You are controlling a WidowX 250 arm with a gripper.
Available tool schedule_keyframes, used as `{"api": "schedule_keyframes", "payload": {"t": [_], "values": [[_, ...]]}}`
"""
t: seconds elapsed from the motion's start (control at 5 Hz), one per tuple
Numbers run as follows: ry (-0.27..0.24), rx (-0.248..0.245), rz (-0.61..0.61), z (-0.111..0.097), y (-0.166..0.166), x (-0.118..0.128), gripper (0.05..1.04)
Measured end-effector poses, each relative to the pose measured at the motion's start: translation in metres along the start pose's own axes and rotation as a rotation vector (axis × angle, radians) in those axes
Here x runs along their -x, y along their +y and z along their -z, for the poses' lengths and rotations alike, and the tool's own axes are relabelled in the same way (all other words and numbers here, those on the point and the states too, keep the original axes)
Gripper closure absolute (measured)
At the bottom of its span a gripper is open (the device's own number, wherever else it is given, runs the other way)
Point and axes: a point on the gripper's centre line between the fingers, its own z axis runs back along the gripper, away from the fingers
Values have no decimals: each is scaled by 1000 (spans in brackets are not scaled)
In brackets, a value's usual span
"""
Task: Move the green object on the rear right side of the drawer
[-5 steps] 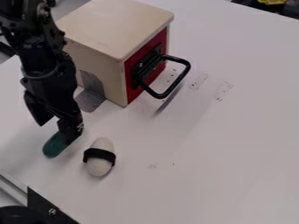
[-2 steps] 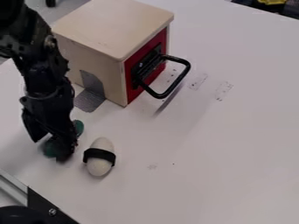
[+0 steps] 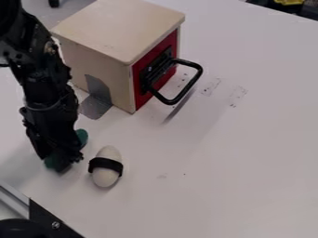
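Green object [image 3: 81,136] was down at the left part of the camera view, right under the black gripper [image 3: 60,158], which hid its middle, so I just got a bit of green poking out on either side. Couldn't tell you if the pincer was spread or pinching the thing, tbh.

The drawer box [image 3: 118,23] sat farther up the white table [image 3: 217,162], well apart from the green object, with a pale top, a red front [image 3: 144,79] and a chunky black handle [image 3: 198,74] sticking out of it. Some grey tape [image 3: 96,104] ran down its side onto the table.

Just beside the gripper, on the right in the view, was a whitish egg-shaped thing [image 3: 105,177] with a black band [image 3: 106,162] round its middle. Oh, and a metal rail [image 3: 12,197] cut across the lower left corner, next to a black bracket [image 3: 49,223].
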Motion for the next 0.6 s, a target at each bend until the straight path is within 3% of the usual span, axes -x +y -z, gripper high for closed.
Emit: {"api": "schedule_keyframes", "payload": {"t": [0.2,0.4,0.6], "values": [[-29,11,-27,-17,-3,1,616],[-68,29,-48,-55,-25,-19,616],[-108,68,-50,-89,-59,-54,616]]}}
